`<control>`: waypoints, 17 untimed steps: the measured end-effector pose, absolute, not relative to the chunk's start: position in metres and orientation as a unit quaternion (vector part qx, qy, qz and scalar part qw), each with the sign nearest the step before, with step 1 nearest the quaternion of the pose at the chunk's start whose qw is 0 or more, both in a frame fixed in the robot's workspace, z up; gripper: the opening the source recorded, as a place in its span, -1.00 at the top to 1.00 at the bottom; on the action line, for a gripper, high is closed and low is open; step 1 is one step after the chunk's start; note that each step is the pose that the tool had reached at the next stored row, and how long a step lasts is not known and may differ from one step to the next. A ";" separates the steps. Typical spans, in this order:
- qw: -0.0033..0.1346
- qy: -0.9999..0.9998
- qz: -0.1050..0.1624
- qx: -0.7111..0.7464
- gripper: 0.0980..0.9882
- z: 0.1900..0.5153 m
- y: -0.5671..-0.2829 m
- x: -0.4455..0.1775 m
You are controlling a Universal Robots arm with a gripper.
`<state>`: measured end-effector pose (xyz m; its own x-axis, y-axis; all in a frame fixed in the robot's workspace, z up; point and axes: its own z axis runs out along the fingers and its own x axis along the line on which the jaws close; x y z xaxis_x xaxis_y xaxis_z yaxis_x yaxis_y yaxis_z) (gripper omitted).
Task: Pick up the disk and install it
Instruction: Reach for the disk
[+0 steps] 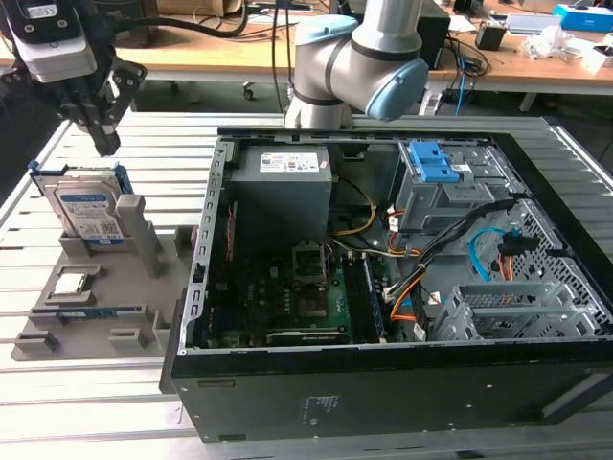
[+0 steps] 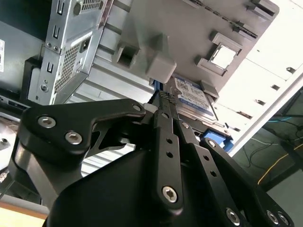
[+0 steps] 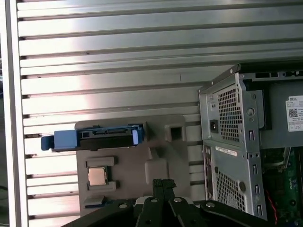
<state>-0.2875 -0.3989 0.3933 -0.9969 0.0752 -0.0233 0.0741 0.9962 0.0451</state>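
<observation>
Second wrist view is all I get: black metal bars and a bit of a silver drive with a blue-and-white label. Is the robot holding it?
Observer: No. In the exterior view the gripper hangs by the top of the silver hard drive in its blue frame, apart from it.
Operator: Where is the drive?
Observer: Standing on edge in a grey plastic holder, at the exterior view's left of the open black computer case.
Operator: What's inside the case?
Observer: There, bright blue plastic caddies sit in a bay.

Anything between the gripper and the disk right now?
Nothing visible. In the exterior view the gripper hangs above the disk, which stands on edge in the grey holder, with open air between them.
</observation>
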 end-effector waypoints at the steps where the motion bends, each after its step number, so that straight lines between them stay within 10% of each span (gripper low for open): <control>1: 0.012 0.999 0.022 0.037 0.98 0.393 -0.399 -0.289; 17: 0.012 0.999 0.022 0.037 0.98 0.393 -0.399 -0.323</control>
